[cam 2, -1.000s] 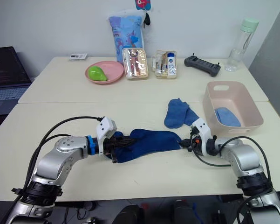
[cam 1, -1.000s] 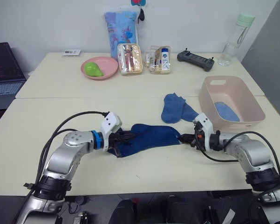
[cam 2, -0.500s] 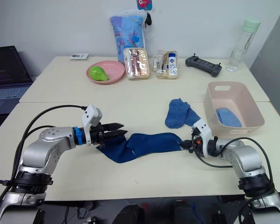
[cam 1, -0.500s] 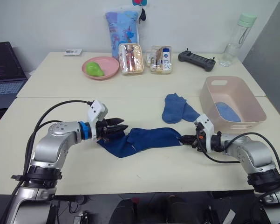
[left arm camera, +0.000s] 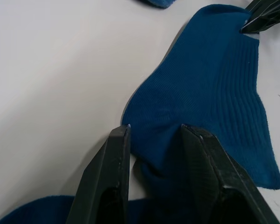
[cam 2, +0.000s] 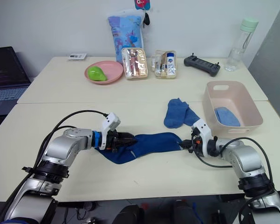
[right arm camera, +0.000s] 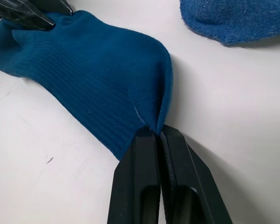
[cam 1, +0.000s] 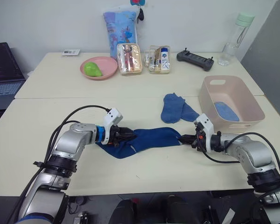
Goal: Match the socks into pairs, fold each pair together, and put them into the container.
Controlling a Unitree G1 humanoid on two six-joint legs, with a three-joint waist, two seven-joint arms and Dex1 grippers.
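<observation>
folding step: right pincer (right arm camera: pixel 153 133) clamps sock (cam 1: pixel 151 138) edge; left pincer (left arm camera: pixel 151 135) (narrowly open) must close on it.

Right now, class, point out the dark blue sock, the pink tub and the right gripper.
dark blue sock (cam 2: pixel 151 141), right eye view, middle of the fabric.
pink tub (cam 2: pixel 213 109), right eye view, near side wall.
right gripper (right arm camera: pixel 157 135), right wrist view, between the fingertips pinching the sock's edge.

A sock (cam 1: pixel 149 139) lay flat on the near table (cam 1: pixel 144 172), stretched between the left gripper (cam 1: pixel 128 136) at its left end and the right gripper (cam 1: pixel 182 138) at its right. Behind it, toward the right, lay a second sock (cam 1: pixel 175 108), and right of that stood the container (cam 1: pixel 248 124) with another sock (cam 1: pixel 226 111) inside.
</observation>
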